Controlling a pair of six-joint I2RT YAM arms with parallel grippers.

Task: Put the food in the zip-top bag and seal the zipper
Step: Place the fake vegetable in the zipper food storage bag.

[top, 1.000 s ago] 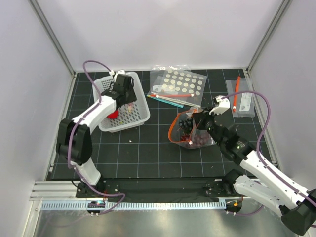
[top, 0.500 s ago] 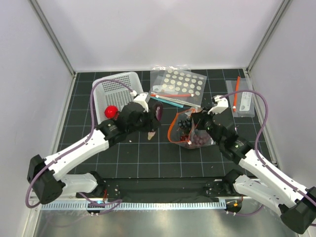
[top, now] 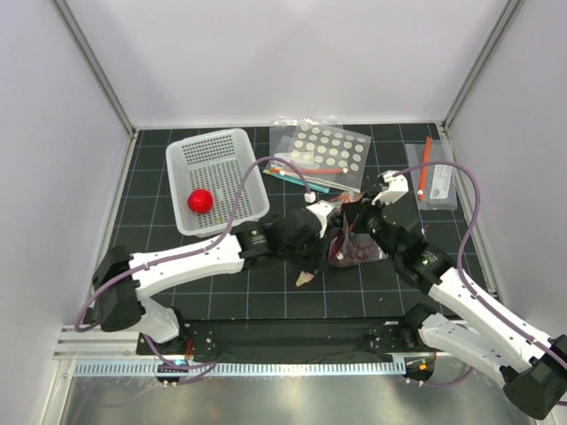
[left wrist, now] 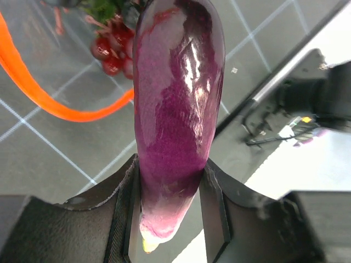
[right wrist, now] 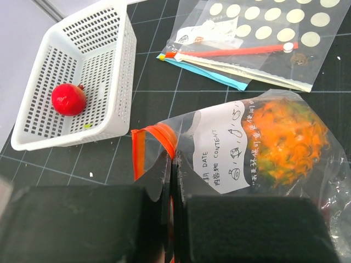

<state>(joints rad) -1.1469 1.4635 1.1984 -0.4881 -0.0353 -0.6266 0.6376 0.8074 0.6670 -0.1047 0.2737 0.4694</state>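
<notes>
A glossy purple eggplant [left wrist: 175,109], one of the food toys, is clamped by its pale stem end in my left gripper [left wrist: 170,211]. It hangs just left of the zip-top bag [top: 356,243], pointing at the mouth. The orange zipper [left wrist: 38,96] curves open there, with grapes [left wrist: 112,49] behind it. My right gripper [right wrist: 173,164] is shut on the bag's mouth beside the zipper [right wrist: 159,137] and holds it up. An orange pineapple [right wrist: 288,139] lies inside the bag. A red pomegranate [right wrist: 68,98] lies in the white basket [right wrist: 71,143].
The white basket [top: 232,158] stands at the back left. A clear bag printed with white dots [top: 323,150] lies at the back centre over some flat packets. A small labelled bag [top: 434,184] lies at the back right.
My left arm has swung from the basket across to the bag's mouth, carrying the eggplant. The right gripper has kept its hold on the bag.
</notes>
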